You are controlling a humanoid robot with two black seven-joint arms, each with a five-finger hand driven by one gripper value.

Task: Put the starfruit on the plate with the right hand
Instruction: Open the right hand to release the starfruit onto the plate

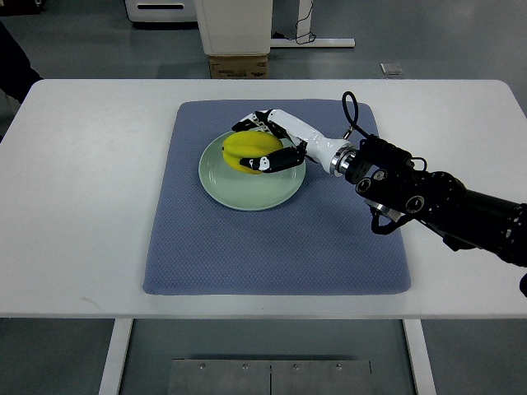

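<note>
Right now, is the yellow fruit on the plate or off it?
On it. The starfruit sits over the green plate, on its far side, with the right hand wrapped around it.

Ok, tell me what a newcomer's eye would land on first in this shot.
First the yellow starfruit, bright over the pale green plate toward the far side of the blue mat. Next the right hand, white with black fingertips, wrapped around the fruit, its dark arm coming in from the right edge across the white table.

White table (82,206), grey floor (82,41)
</note>
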